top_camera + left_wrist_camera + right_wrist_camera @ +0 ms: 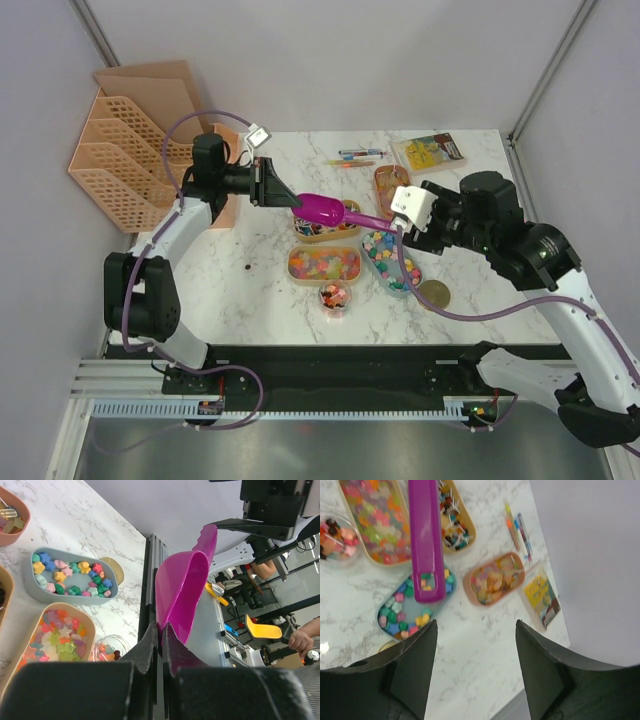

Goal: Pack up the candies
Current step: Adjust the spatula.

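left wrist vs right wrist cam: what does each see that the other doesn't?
Left wrist only: the left pincer shut on the bowl rim of the magenta scoop, plus the bowl's hollow. Right wrist only: the pens, the yellow packet and the scoop's handle end above the grey tray. Both: the open right pincer, the scoop, the grey tray of star candies, the beige tray of pastel candies, the clear cup.

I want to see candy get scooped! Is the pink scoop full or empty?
Empty. The left wrist view looks into the scoop: only bare pink plastic shows, nothing inside.
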You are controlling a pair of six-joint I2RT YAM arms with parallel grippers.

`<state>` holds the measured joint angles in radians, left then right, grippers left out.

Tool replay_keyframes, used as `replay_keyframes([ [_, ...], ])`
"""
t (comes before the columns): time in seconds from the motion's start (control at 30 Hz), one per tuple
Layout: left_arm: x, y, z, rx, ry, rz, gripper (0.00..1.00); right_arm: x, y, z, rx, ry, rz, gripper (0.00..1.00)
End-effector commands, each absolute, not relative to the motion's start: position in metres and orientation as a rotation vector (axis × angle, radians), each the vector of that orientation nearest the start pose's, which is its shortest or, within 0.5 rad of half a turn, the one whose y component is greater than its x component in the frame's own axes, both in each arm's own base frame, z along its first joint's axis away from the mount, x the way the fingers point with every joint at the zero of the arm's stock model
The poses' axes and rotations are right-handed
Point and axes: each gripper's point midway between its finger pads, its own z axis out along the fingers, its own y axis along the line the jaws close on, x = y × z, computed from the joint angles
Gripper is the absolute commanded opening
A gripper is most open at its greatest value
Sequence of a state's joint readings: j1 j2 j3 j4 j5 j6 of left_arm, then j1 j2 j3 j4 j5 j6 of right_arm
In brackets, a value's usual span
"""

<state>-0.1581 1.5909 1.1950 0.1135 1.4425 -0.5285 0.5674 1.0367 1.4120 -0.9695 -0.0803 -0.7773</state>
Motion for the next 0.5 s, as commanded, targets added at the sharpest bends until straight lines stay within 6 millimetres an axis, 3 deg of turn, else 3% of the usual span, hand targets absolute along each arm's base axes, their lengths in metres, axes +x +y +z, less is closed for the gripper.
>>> replay_keyframes([
  [0.0,0.295,-0.223,0.287,0.819,1.79,-1.86,0.02,0.247,0.191,0.347,-1.477,1.406,0.17,0.7],
  [0.07,0.297,-0.223,0.286,0.818,1.79,-1.859,0.02,0.239,0.197,0.349,-1.514,1.372,0.22,0.7],
  [0.33,0.303,-0.222,0.284,0.791,1.802,-1.846,0.02,0.245,0.212,0.331,-1.607,1.367,0.281,0.7],
  [0.47,0.309,-0.219,0.28,0.766,1.811,-1.834,0.02,0.233,0.211,0.338,-1.66,1.395,0.333,0.7],
])
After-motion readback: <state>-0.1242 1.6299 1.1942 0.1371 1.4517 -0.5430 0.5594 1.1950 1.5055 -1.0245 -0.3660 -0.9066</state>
